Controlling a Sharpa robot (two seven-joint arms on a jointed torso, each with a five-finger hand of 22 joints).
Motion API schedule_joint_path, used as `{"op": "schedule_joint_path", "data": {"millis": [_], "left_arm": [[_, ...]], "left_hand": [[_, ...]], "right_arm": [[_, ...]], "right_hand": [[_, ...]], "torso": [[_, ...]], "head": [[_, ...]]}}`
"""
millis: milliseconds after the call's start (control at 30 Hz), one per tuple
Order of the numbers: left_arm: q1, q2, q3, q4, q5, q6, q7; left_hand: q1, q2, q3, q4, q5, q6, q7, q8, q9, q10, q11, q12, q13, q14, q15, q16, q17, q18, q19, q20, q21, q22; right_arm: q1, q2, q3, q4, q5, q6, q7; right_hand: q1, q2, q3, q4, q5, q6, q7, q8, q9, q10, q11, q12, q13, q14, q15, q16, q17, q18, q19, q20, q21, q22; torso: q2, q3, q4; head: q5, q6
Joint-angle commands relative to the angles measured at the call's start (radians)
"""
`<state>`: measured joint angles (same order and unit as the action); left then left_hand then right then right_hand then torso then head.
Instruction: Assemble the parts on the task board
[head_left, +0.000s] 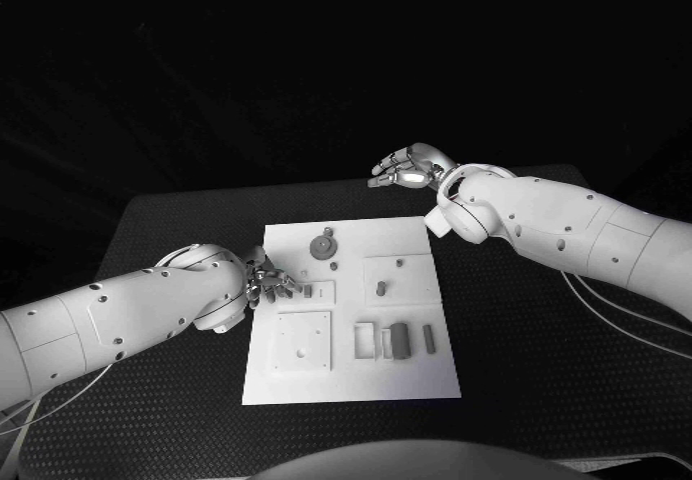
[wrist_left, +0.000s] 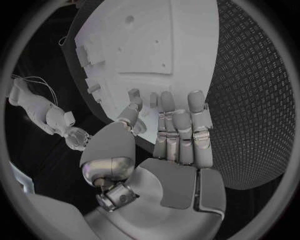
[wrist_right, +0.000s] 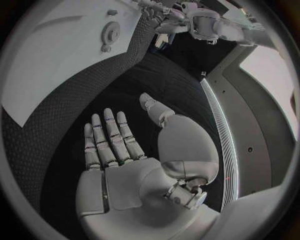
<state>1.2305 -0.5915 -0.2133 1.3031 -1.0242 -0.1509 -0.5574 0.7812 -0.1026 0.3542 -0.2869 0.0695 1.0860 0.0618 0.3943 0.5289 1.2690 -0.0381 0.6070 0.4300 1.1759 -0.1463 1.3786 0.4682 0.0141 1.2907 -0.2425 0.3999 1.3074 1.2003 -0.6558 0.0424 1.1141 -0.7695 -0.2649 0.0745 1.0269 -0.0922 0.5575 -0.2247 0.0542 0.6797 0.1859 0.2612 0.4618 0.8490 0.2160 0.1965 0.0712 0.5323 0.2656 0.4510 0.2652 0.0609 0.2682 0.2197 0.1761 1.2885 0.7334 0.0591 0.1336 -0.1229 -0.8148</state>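
Left hand (head_left: 267, 283) fingers pinch a small part (wrist_left: 134, 95) over the board (head_left: 418, 380); right hand (head_left: 411, 167) spread, empty. Parts look light, rigid; pinch their sides.

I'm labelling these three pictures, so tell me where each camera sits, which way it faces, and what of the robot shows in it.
Head view: on the robot's head, looking down at the task board; both white arms show, the left robot hand at the board's edge, the right robot hand past its far end.
Left wrist view: behind the left robot hand, facing the board.
Right wrist view: behind the right robot hand, facing the board, fingers spread.
Shared: all three show the board; each wrist view shows the other arm.
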Motion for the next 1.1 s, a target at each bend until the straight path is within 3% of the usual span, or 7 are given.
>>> {"op": "schedule_joint_path", "data": {"millis": [33,1100], "left_arm": [[-0.002,0.003,-0.001,0.001,0.008,0.006,0.009],[-0.002,-0.015,0.009,0.018,0.0,-0.017,0.012]], "left_hand": [[-0.014,-0.001,-0.013,0.001,-0.006,-0.002,0.0,0.006,-0.001,-0.001,-0.005,0.006,-0.002,-0.002,-0.005,0.007,-0.002,0.014,0.0,-0.004,0.0,0.018],[-0.013,0.004,-0.025,0.0,-0.008,0.002,-0.003,0.01,-0.001,0.004,-0.008,0.009,-0.001,0.003,-0.009,0.01,-0.003,0.017,0.006,-0.006,0.001,0.018]], "right_arm": [[0.0,0.0,0.0,0.001,-0.001,0.009,0.01],[-0.002,0.001,0.0,0.0,-0.001,0.009,0.01]], "right_hand": [[-0.009,-0.002,0.0,0.006,-0.005,-0.008,0.052,0.004,-0.001,0.007,0.003,-0.007,-0.002,0.0,0.008,-0.007,0.0,-0.017,0.002,0.003,-0.007,0.0],[-0.009,-0.002,0.0,0.006,-0.005,-0.008,0.052,0.005,-0.002,0.007,0.003,-0.007,-0.002,0.0,0.008,-0.007,0.0,-0.017,0.003,0.003,-0.009,0.004]], "torso": [[0.0,0.0005,-0.0001],[0.0,0.0003,-0.0005]], "head": [[0.0,0.0],[-0.001,0.002]]}}
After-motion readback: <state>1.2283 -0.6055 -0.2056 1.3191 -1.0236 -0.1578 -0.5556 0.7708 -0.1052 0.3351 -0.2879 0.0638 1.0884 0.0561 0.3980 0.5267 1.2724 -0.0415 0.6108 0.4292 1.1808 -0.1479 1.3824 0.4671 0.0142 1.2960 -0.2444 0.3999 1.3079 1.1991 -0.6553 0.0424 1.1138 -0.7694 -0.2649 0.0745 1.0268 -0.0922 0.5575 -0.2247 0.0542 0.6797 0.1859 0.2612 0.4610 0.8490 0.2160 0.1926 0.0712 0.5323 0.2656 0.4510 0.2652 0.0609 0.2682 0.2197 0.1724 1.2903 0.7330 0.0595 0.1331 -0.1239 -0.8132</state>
